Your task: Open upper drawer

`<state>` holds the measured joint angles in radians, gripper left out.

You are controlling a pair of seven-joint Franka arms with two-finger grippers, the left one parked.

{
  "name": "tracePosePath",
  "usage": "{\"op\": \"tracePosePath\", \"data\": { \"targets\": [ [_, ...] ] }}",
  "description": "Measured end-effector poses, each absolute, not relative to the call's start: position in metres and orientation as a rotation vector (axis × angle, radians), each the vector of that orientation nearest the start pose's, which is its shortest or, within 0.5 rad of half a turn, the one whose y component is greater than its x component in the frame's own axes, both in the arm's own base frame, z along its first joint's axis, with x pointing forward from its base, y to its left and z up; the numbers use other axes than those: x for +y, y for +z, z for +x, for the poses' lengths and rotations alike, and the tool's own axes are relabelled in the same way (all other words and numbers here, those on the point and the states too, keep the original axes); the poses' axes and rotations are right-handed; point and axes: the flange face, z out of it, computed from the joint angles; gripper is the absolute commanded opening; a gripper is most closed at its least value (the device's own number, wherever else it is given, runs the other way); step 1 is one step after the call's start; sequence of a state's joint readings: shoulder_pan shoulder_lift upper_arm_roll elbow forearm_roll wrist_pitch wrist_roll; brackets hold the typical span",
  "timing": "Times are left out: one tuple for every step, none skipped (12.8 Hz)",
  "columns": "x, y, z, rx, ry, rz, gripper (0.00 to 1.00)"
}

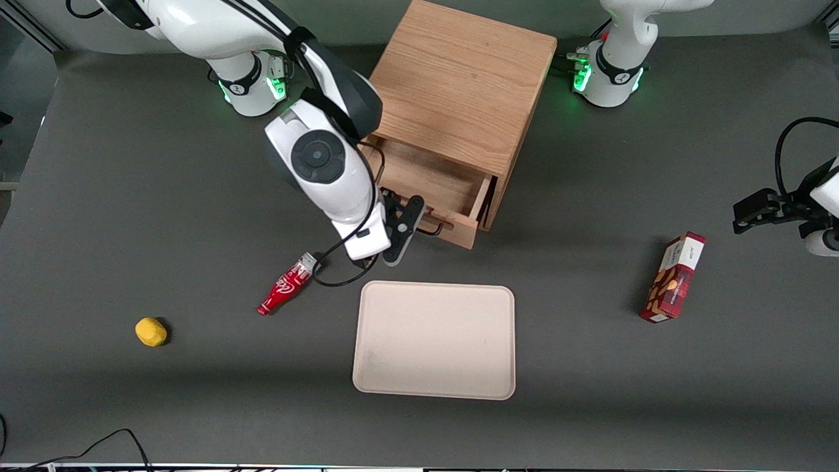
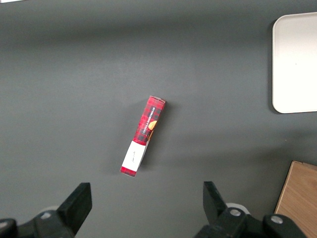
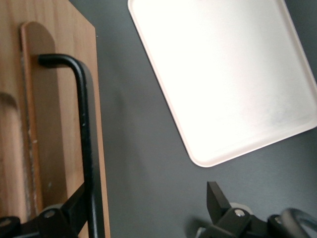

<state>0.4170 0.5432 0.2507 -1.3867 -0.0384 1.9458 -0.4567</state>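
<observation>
- Front view, from the working arm's end of the table: a small yellow lemon-like object lies alone on the dark grey table, near the camera.
- Next comes a little red bottle lying on its side, its cap end pointing away from the right arm's wrist.
- The gripper sits just in front of the upper drawer, above the table between the bottle and the drawer's front panel.
- In the right wrist view the gripper has its fingers spread apart; one finger is at the black wire handle, the other finger stands clear of it over bare table, so nothing is clamped.
- Whether the near finger touches the handle I cannot tell.
- The upper drawer stands pulled partway out of the wooden cabinet, its tray interior open to view and its front panel facing the camera.
- The handle shows as a thin dark line on that front panel.
- A pale beige tray lies flat on the table, nearer to the camera than the drawer, with a strip of bare table between them.
- The wrist view shows the same tray near the drawer front, not touching it.
- Toward the parked arm's end lies a red patterned snack box, well apart from the tray; the left wrist view shows this box too.
</observation>
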Motion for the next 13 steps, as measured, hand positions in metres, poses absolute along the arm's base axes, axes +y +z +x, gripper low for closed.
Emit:
{"op": "tracePosePath", "data": {
  "targets": [
    [0.403,0.408,0.589,-1.602,-0.048,-2.591,1.0],
    [0.396,0.409,0.598,-1.612,-0.061,-2.588,1.0],
    [0.39,0.41,0.606,-1.623,-0.076,-2.585,1.0],
    [0.383,0.411,0.615,-1.634,-0.099,-2.585,1.0],
    [0.377,0.411,0.625,-1.643,-0.135,-2.588,1.0],
    [0.371,0.411,0.633,-1.645,-0.174,-2.595,1.0],
    [0.365,0.412,0.64,-1.645,-0.208,-2.603,1.0],
    [0.361,0.412,0.646,-1.648,-0.237,-2.608,1.0],
    [0.356,0.411,0.651,-1.65,-0.264,-2.612,1.0],
    [0.35,0.411,0.656,-1.642,-0.278,-2.613,1.0],
    [0.345,0.411,0.66,-1.623,-0.289,-2.614,1.0],
    [0.34,0.41,0.664,-1.6,-0.295,-2.615,1.0],
    [0.334,0.409,0.669,-1.586,-0.305,-2.612,1.0]
  ]
}}
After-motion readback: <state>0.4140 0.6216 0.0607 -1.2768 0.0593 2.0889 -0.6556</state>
